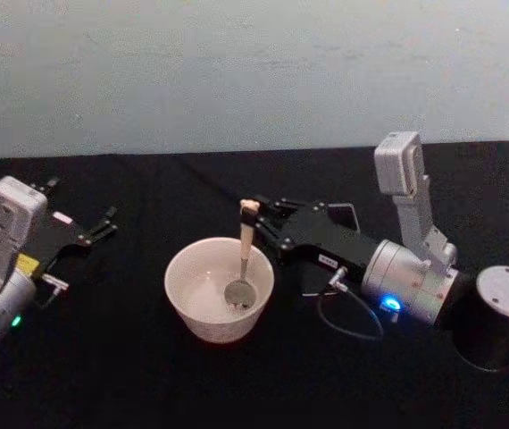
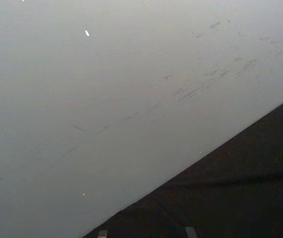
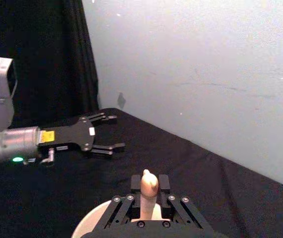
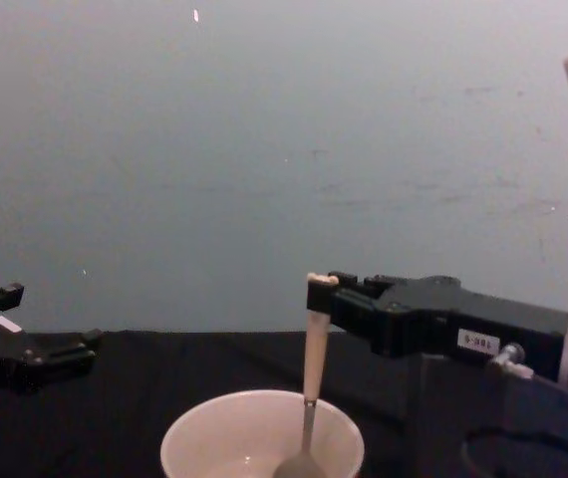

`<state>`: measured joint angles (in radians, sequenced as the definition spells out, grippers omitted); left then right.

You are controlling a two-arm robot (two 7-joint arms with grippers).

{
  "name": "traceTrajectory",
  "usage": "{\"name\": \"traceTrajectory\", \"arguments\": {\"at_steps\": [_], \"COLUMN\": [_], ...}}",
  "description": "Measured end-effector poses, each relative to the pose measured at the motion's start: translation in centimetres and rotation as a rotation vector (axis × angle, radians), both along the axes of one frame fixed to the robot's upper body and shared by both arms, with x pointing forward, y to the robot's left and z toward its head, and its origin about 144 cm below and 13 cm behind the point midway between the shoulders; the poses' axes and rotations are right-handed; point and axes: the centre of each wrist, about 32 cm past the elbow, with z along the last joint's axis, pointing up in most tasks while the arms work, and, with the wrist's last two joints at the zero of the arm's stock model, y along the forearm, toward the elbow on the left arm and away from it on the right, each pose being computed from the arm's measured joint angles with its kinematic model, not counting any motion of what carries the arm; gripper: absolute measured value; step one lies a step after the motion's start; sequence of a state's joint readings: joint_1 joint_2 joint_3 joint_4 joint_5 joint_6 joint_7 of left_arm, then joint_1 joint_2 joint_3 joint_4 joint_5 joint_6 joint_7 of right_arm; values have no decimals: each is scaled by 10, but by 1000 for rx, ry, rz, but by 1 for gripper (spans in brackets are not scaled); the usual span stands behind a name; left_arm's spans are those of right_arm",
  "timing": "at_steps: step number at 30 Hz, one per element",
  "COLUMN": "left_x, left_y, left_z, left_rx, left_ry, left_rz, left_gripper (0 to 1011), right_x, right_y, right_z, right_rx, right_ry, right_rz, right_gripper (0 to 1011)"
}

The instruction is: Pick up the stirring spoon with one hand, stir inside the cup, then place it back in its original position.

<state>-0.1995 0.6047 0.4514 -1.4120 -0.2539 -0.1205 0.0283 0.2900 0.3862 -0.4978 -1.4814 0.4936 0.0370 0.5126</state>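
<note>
The stirring spoon (image 1: 246,246) stands almost upright in the cup (image 1: 214,326), its grey metal bowl down near the cup's bottom on the right side and its cream handle rising clear above the rim. The top of the handle is pinched between the closed fingers of the right gripper (image 1: 253,213). From the right wrist the small rounded head of the handle pokes up between the two black fingers (image 3: 164,184). The round cream-white cup sits about midway between the left and right edges of the black-covered bench (image 1: 129,375). The right gripper reaches in level from the right edge, its black body above the bench just behind and to the right of the cup, with the silver wrist and a blue light farther toward that edge. Under that body, seen from the chest, stands a dark straight-walled holder (image 4: 414,388), largely hidden. Well apart from the cup, near the left edge, the left gripper (image 1: 80,207) hovers low over the bench with its fingers spread wide and nothing between them, pointing toward the far edge and the pale wall (image 1: 254,71) behind it.
</note>
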Motion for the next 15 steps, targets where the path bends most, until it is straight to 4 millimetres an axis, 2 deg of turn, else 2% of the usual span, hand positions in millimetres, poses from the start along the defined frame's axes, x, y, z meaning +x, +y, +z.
{"name": "traceTrajectory", "arguments": {"at_steps": [15], "left_x": [0], "left_y": [0], "left_z": [0], "left_rx": [0], "left_ry": [0], "left_rz": [0], "left_gripper": [1001], "right_x": [-4], "right_y": [17], "right_z": [-4], "right_rx": [-5], "right_ry": [12], "right_rz": [60], "right_gripper": [211]}}
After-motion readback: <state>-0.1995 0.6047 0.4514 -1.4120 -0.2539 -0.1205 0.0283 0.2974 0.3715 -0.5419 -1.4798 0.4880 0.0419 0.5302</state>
